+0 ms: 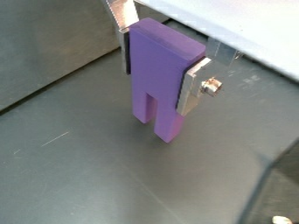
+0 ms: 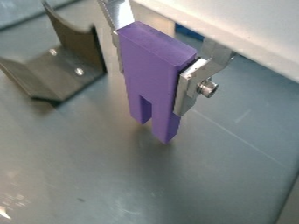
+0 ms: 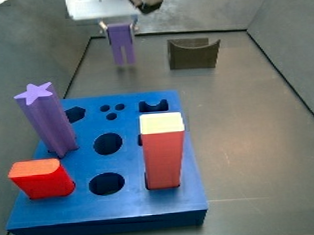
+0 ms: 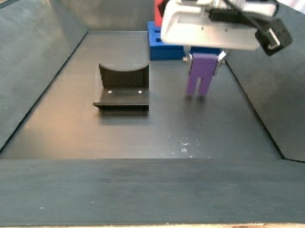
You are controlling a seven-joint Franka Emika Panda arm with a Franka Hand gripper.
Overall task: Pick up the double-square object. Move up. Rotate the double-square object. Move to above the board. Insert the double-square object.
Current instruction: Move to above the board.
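In both wrist views the gripper is closed on the upper part of the double-square object, its silver fingers pressed against the two narrow flanks while the notched lower end hangs free. In a side view the lilac block hangs upright with its foot clear of the dark floor, near the fixture. The step in hand looks like the pick-up passing into the lift. To do it well, the arm should rise straight, without tilting, so that the block does not slip or swing between the pads, and it should gain enough height before any rotation so the lower end cannot scrape the floor. The board lies well apart from the block in a side view, already carrying a purple star-topped column and a red block with a yellow top, so the path over it must clear both.
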